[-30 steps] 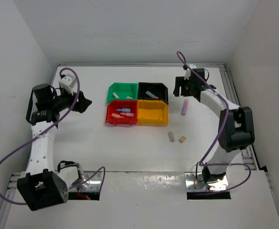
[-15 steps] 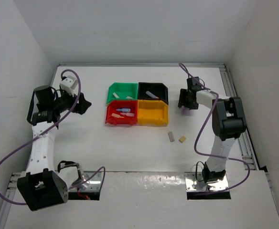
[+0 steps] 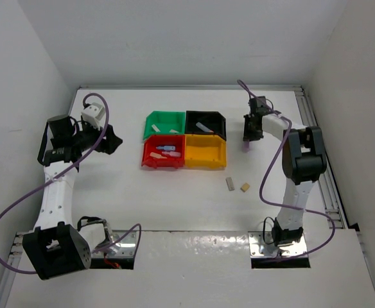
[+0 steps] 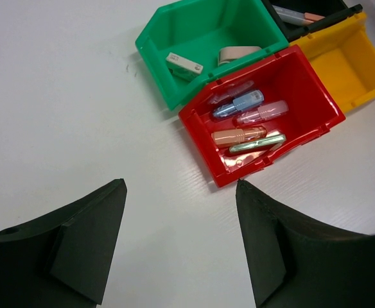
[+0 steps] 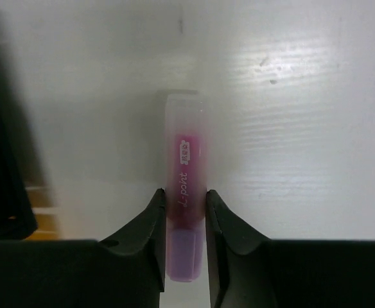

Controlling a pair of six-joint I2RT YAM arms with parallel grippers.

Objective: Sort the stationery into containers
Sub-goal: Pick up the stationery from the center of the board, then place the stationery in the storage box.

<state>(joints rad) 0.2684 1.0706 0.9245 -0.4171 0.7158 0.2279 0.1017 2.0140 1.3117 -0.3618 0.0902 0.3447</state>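
Note:
My right gripper [image 5: 186, 196] is shut on a pink stubby stick [image 5: 186, 167], one finger on each side near its solid purple end. The stick points away from the wrist, close over the white table. From above, that gripper [image 3: 248, 140] stands right of the black bin [image 3: 217, 119], and only the stick's tip [image 3: 246, 149] shows. The four containers sit joined: green [image 4: 168, 38], red [image 4: 199, 138], yellow [image 4: 367, 48], black. Several sticks [image 4: 239, 104] lie in the red one, tan blocks [image 4: 184, 64] in the green. My left gripper [image 4: 180, 186] hangs open and holds nothing, left of the red bin.
A grey block [image 3: 230, 184] and a tan block [image 3: 244, 187] lie loose on the table in front of the yellow bin [image 3: 205, 154]. Walls close the table at the back and both sides. Purple cables trail from both arms.
My right gripper came down over the pink stick, which lay free a second ago, and shut on it. The left arm has barely moved.

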